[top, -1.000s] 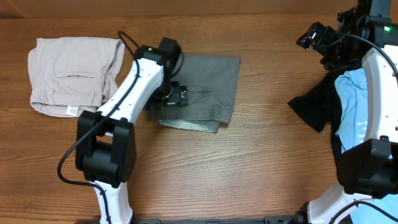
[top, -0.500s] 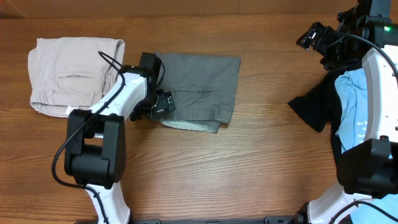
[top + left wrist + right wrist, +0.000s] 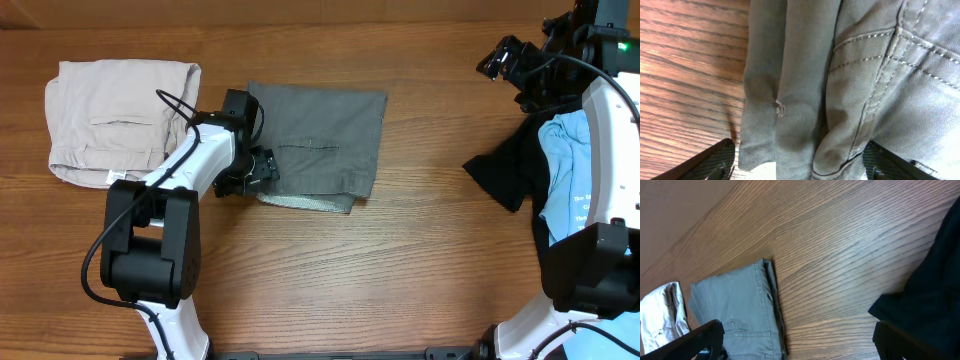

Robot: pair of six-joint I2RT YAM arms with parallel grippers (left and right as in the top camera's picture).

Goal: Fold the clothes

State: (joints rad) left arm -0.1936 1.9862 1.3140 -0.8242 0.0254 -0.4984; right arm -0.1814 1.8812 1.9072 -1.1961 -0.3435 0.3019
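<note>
Wood-grain table [image 3: 300, 280] fills the overhead view, with the clothes in two groups. Toward the left rear, the grey shorts [image 3: 325, 150] lie folded into a flat rectangle, the welt pocket facing up and a paler inner layer peeking out along the near edge. The beige shorts [image 3: 120, 120] lie folded just beside them to the left, a narrow strip of table between the two. At the far right, the light blue T-shirt [image 3: 575, 170] is heaped on the black garment [image 3: 505, 175], partly under the right arm. The left gripper [image 3: 255, 170] sits low at the near left corner of the grey shorts; in its wrist view its dark fingers [image 3: 710, 160] stand wide apart, with the folded edge and stitched seams of the grey cloth [image 3: 840, 75] between them, and it cannot be told whether either finger touches the fabric. The right gripper [image 3: 505, 60] hangs above bare table at the rear right, well apart from the grey shorts, its jaws spread wide with nothing between them.
</note>
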